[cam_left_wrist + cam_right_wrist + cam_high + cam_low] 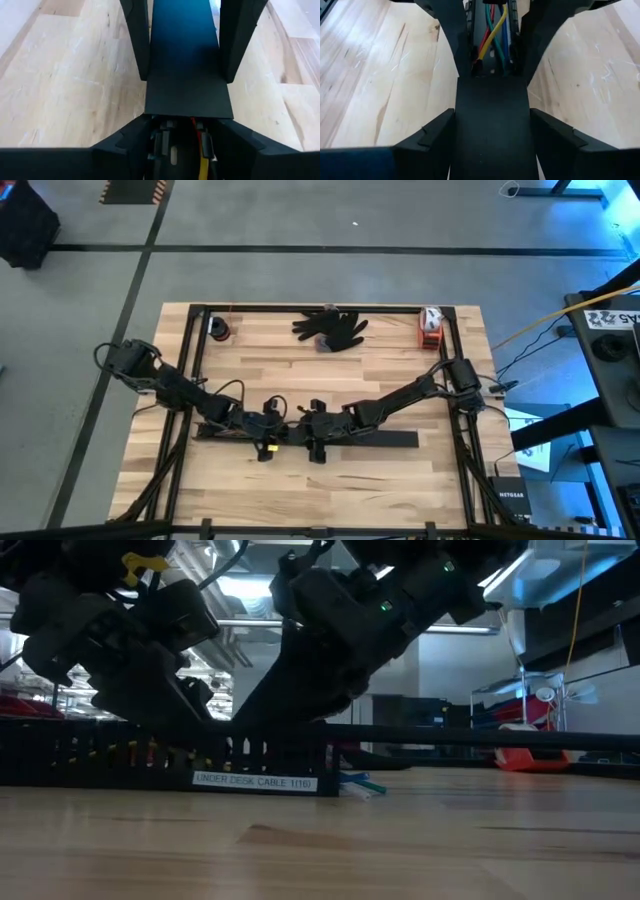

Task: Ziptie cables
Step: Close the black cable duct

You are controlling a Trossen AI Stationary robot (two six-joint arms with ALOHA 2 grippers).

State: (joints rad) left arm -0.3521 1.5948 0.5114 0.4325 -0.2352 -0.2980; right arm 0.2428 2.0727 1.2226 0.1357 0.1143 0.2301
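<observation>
My left gripper (268, 423) and right gripper (318, 430), both spread, straddle the black channel (492, 125) on the surface (330, 370); cables (495, 30) lie inside it.

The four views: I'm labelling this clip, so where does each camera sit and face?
High: overhead, straight down; both arms meet over the channel.
Low: tabletop level, facing the room; arms descend onto the channel.
Left wrist: looks along the channel's lid between own fingers.
Right wrist: shows cables inside. All share the channel.
</observation>
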